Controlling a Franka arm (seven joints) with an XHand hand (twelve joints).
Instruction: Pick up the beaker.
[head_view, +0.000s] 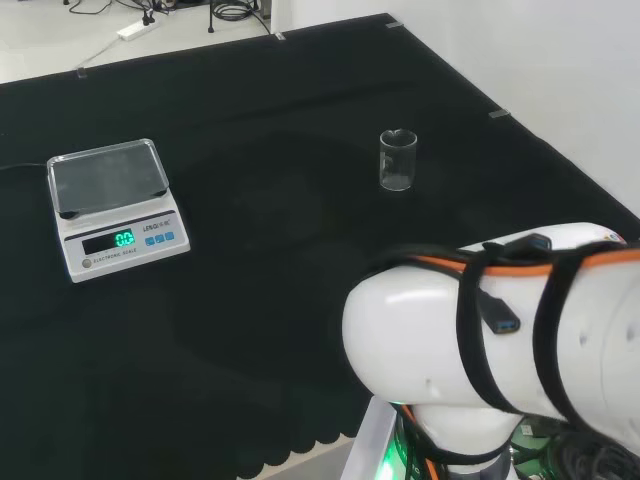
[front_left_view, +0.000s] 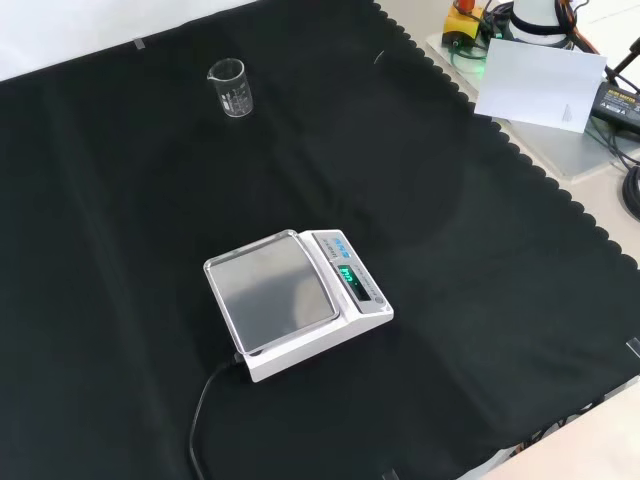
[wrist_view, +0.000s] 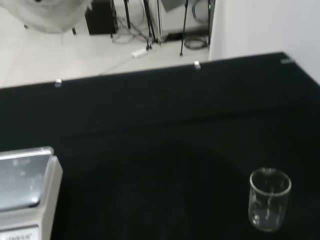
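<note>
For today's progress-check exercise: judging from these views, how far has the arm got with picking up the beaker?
Nothing looks done yet. The beaker stands upright on the black cloth, apart from the scale, with nothing touching it in the head or front view. In hand: the wrist view looks toward the beaker from a distance, so at most an approach. Left: reaching it, closing the hand round it and lifting it off the cloth.

We see our arm's rounded, glossy white link (head_view: 430, 330), with black straps binding orange and black cables, one ending in a plug.
</note>
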